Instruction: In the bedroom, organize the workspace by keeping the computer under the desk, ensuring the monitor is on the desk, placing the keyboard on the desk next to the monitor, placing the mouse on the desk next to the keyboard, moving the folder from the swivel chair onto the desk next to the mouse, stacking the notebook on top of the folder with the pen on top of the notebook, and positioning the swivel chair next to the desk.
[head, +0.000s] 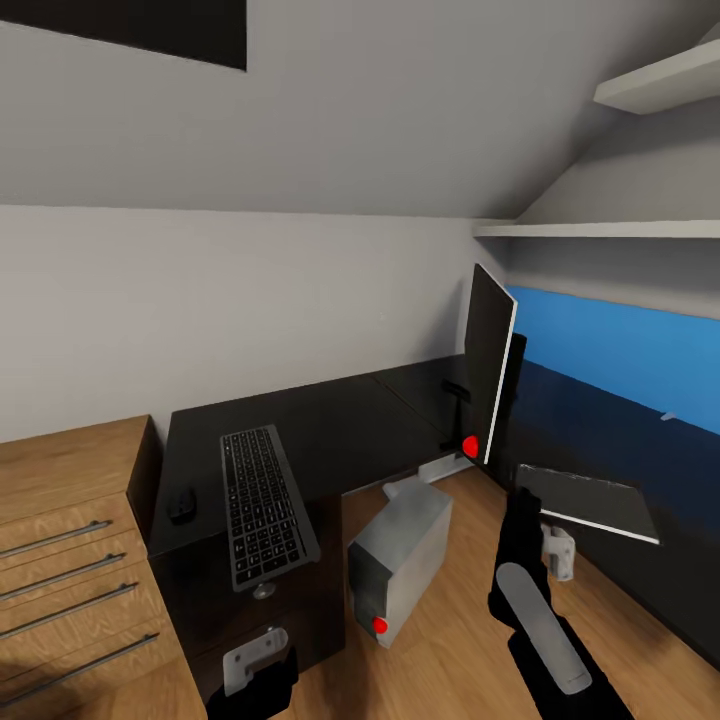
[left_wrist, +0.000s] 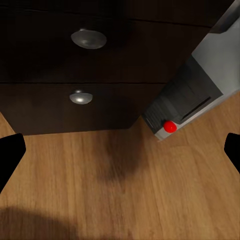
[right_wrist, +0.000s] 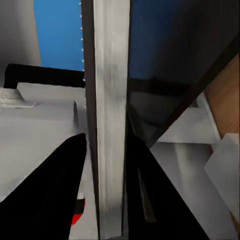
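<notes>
Right gripper (right_wrist: 107, 165) pinches the thin edge of the monitor (head: 488, 375), its black fingers closed on either side of the grey rim; the flat black screen is tipped almost level at the glossy black desk (head: 340, 425). Left gripper (head: 262, 668) hangs open and empty over the wood-grain floor, before round-knobbed drawers. Between them lies the boxy grey computer (head: 400, 560). The slim keyboard (head: 262, 505) and small mouse (head: 182, 505) rest on the desk.

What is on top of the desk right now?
On the desk lie the keyboard and, beside it, the mouse. The monitor appears to stand near the corner, and its stand shows beside the screen.
</notes>
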